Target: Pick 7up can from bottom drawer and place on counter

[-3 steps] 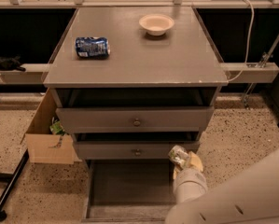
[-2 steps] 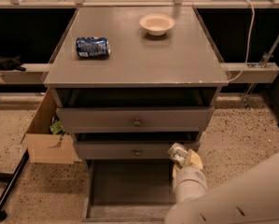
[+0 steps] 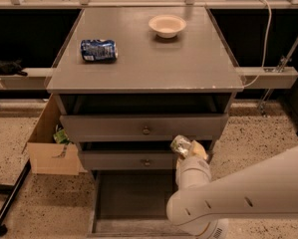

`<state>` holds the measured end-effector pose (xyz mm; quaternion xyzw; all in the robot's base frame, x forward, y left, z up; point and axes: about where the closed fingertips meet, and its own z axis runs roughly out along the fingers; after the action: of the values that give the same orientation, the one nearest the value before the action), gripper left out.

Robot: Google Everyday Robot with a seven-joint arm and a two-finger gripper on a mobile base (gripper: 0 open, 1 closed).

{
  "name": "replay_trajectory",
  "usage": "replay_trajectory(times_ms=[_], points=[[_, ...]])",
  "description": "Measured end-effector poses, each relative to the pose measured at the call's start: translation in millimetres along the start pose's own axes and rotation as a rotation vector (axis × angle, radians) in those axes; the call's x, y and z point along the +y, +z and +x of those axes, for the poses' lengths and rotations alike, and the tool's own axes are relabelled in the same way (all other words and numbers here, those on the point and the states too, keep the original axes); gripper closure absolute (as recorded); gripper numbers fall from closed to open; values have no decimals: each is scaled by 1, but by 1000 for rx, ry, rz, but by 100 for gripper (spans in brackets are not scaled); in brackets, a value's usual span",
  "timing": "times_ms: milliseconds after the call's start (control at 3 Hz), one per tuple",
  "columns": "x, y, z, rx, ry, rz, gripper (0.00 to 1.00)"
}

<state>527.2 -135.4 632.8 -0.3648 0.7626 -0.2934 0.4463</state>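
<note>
Only the arm (image 3: pixel 248 193) differs. The gripper (image 3: pixel 187 149) now sits higher and slightly further left than 1.0 s ago. The 7up can (image 3: pixel 179 145) is clamped in it and is up by the same amount. The can goes from the lower edge of the middle drawer front (image 3: pixel 128 161) to that front's top edge, just under the upper drawer front (image 3: pixel 138 128) and right of the knobs. The wrist (image 3: pixel 193 172) is higher too and now overlaps the middle front. The forearm's upper line meets the right edge of the view higher up. The two earlier pictures match each other, so the whole rise falls within the last 0.7 s.
</note>
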Motion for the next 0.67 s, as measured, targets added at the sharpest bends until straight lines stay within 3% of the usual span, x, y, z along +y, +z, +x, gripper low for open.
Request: replay_trajectory(times_ms=[333, 667], points=[[0, 0, 0, -1, 0, -1, 100], [-22, -2, -8, -4, -40, 42, 100]])
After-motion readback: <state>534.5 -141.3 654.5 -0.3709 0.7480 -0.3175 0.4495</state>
